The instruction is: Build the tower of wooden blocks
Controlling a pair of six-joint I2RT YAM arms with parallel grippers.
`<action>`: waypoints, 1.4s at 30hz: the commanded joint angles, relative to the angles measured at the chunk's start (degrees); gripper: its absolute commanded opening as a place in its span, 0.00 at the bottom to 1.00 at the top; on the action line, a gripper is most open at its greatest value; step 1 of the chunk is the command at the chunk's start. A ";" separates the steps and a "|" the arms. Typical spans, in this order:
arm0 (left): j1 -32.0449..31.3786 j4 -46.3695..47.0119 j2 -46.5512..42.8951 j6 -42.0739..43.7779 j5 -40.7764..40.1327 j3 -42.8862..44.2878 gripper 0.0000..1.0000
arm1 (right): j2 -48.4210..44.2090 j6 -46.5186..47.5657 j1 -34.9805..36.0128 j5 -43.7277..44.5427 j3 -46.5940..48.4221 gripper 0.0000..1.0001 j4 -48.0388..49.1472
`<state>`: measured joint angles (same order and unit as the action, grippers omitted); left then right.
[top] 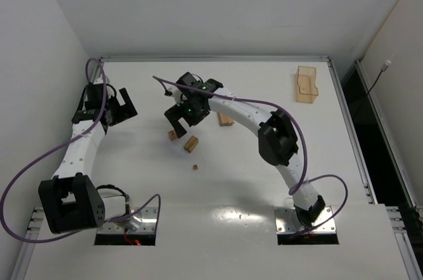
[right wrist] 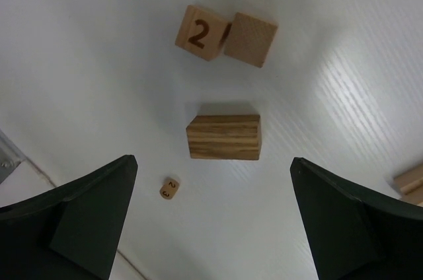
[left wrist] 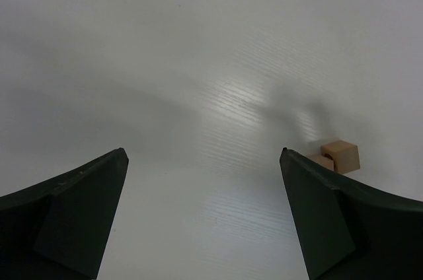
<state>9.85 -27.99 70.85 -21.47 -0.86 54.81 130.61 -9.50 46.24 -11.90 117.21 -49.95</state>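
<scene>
**A Block To Be Picked**

The right gripper (right wrist: 211, 160) is held open above a striped wood block (right wrist: 224, 137) on the table (right wrist: 99, 62). The left gripper (left wrist: 203, 151) is open too. The block is thought light, hard and smooth; it is best pinched on its flat sides.

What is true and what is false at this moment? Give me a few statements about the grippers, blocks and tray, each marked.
1. The left gripper and right gripper are both open and empty. True.
2. A finished tower stands below the right gripper. False: the wood blocks there lie singly on the table, such as the striped block.
3. The block marked 2 lies against a neighbouring block. True.
4. The tray sits between the two arms. False: it sits at the table's far right, away from the blocks.
</scene>
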 commanded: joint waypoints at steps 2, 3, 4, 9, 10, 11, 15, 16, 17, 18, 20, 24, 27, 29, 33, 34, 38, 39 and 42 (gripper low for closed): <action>0.26 1.53 -1.33 0.38 1.30 -1.19 1.00 | 1.48 -4.91 0.87 8.02 3.37 1.00 2.84; 0.26 1.53 -1.33 0.38 1.30 -1.19 1.00 | 2.02 -5.61 0.87 8.03 3.38 1.00 2.84; 0.26 1.53 -1.33 0.38 1.30 -1.19 1.00 | 2.54 -6.58 0.87 9.51 4.86 1.00 2.84; 0.26 1.53 -1.33 0.38 1.30 -1.19 1.00 | 9.03 -13.34 -0.18 8.30 11.19 1.00 1.89; 0.26 1.53 -1.33 0.38 1.30 -1.19 1.00 | 10.01 -15.62 -0.18 7.51 13.64 1.00 1.27; 0.26 2.05 -1.33 0.38 1.30 -1.19 1.00 | 10.54 -15.64 -0.18 7.51 13.66 1.00 1.26; 0.26 2.06 -1.85 0.38 1.30 -1.72 1.00 | 11.24 -15.64 0.43 8.47 13.66 1.00 2.76; 0.26 2.06 -1.86 0.38 1.30 -1.72 1.00 | 11.25 -16.16 0.95 9.34 14.36 1.00 3.28; 0.26 2.06 -1.86 0.38 1.30 -1.72 1.00 | 12.03 -16.17 0.96 9.87 14.36 1.00 3.28; 0.26 2.06 -1.86 0.38 1.30 -1.72 1.00 | 12.65 -16.17 0.96 10.58 14.89 1.00 3.28; 0.26 2.06 -1.86 0.38 1.30 -1.72 1.00 | 12.66 -16.17 0.96 10.58 14.89 1.00 3.90; 0.26 3.11 -2.38 0.38 1.83 -2.86 1.00 | 13.97 -16.17 0.96 9.18 15.42 1.00 6.18; 0.26 3.11 -2.38 0.38 1.83 -2.86 1.00 | 14.68 -15.46 1.66 9.18 16.39 1.00 6.71; 0.26 3.11 -2.38 0.38 1.83 -2.86 1.00 | 14.68 -14.94 2.28 9.18 16.39 1.00 6.71; 0.26 3.11 -2.38 0.38 2.35 -2.86 1.00 | 15.81 -13.36 3.50 9.18 16.91 1.00 6.71; 0.26 3.11 -2.38 0.38 2.36 -2.86 1.00 | 15.82 -12.75 3.51 9.18 16.91 1.00 7.23; 0.26 3.11 -2.38 0.38 2.36 -2.86 1.00 | 15.82 -10.02 4.83 11.46 16.91 1.00 7.24; 0.26 3.11 -2.38 0.38 2.36 -2.86 1.00 | 15.82 -10.01 5.35 11.46 16.91 1.00 7.24; 0.26 3.11 -2.38 0.38 2.36 -2.86 1.00 | 16.35 -10.01 5.35 13.39 16.91 1.00 7.24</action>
<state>9.85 -26.46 70.26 -21.41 0.89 52.14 145.45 -20.75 51.24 -0.99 131.63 -44.84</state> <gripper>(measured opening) 0.996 0.994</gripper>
